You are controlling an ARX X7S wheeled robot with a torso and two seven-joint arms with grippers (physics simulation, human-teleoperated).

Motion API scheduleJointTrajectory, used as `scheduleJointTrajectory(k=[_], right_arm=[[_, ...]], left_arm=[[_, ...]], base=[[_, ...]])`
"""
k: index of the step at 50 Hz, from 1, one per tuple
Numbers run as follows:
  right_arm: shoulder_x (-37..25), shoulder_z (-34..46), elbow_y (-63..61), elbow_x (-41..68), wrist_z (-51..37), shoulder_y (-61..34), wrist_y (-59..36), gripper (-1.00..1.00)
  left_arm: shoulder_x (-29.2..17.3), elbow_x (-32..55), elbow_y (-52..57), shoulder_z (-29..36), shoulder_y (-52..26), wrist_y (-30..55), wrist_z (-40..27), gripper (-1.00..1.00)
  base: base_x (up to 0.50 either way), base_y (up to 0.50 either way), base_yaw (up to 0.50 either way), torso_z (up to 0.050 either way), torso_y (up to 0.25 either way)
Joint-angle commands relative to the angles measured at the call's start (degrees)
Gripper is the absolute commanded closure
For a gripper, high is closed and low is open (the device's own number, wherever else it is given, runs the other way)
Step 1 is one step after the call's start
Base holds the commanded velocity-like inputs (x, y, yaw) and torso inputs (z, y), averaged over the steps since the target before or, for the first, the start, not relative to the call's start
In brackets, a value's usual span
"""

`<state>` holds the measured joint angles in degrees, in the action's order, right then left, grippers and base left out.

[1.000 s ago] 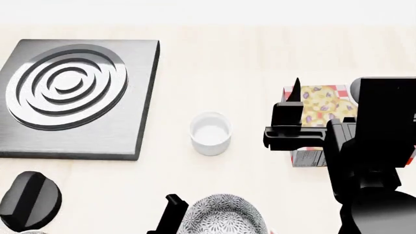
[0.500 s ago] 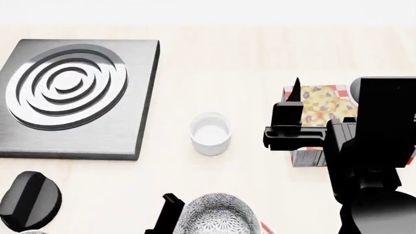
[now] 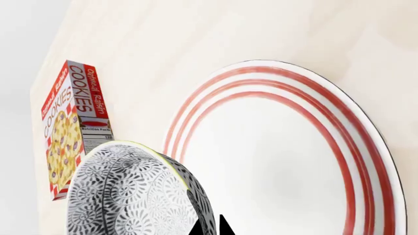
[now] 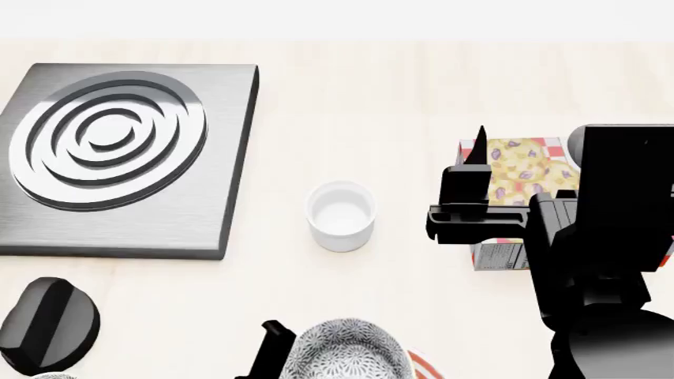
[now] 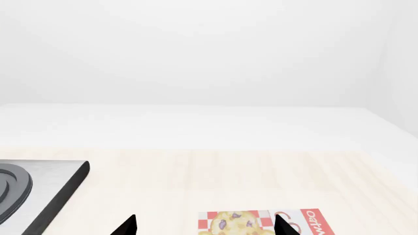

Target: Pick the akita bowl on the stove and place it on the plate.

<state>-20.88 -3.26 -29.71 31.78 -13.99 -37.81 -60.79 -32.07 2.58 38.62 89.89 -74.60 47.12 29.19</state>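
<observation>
Speckled akita bowl point(image 3: 134, 193) pinched at rim in your left gripper point(image 3: 210, 226), just beside plate point(image 3: 365, 161), not yet over centre. Carry it across red rings, level it, lower gently, then release. Right gripper point(image 5: 203, 226): jaws spread wide, idle near cookie box point(image 4: 516, 170). Stove point(image 4: 126, 158) bare.

A pale wooden tabletop point(image 4: 421, 87) stands before plain white walls point(image 5: 209, 49).
</observation>
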Motion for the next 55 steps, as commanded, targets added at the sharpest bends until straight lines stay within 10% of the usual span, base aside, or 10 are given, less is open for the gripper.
scheduleJointTrajectory(k=[1, 55], right_arm=[[-0.11, 0.06, 0.04, 0.25, -0.21, 0.0, 0.06, -1.0], [-0.68, 0.44, 0.25, 1.28, -1.03, 0.02, 0.57, -1.0]], left_arm=[[0.37, -1.48, -1.5, -0.08, 0.31, -1.53, -1.18, 1.0], [0.91, -2.72, -4.6, 1.57, 4.08, -3.16, -3.89, 1.0]], base=[[0.0, 0.0, 0.0, 0.0, 0.0], [0.0, 0.0, 0.0, 0.0, 0.0]])
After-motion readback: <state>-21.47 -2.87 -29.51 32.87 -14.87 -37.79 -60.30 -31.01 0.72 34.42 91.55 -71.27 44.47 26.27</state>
